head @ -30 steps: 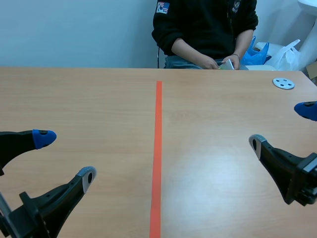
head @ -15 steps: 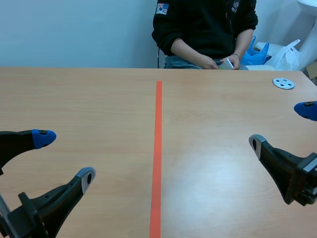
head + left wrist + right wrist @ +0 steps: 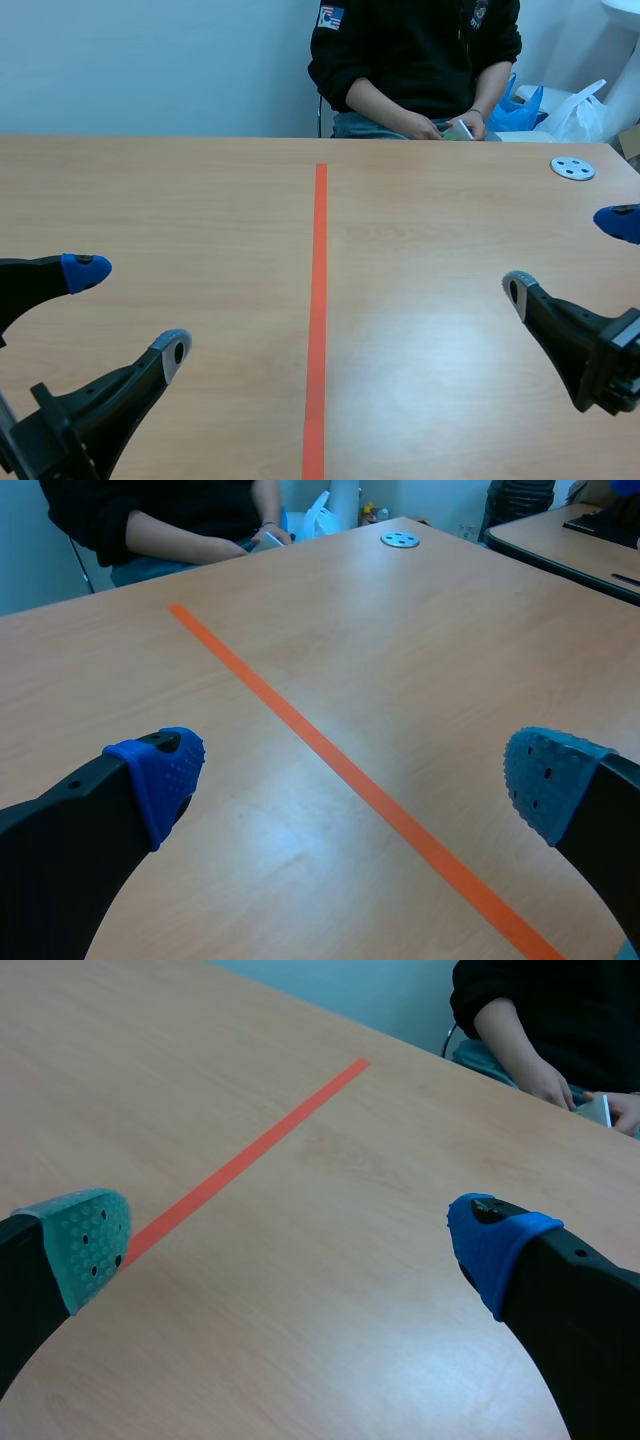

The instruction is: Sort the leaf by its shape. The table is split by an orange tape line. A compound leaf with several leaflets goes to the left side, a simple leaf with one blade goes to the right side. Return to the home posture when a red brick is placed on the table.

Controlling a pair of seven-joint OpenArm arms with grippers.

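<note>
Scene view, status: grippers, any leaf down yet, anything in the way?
Left gripper open, low. Right gripper open, low. No leaf or brick on table; person's hands hold something small at far edge. Grey disc far right only.

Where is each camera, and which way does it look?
Scene view: from the robot's front middle, facing across the table toward the person; shows left hand and right hand.
Left wrist view: behind the left hand, facing forward and down past it.
Right wrist view: the same, behind the right hand.
All three share the orange line.
</note>
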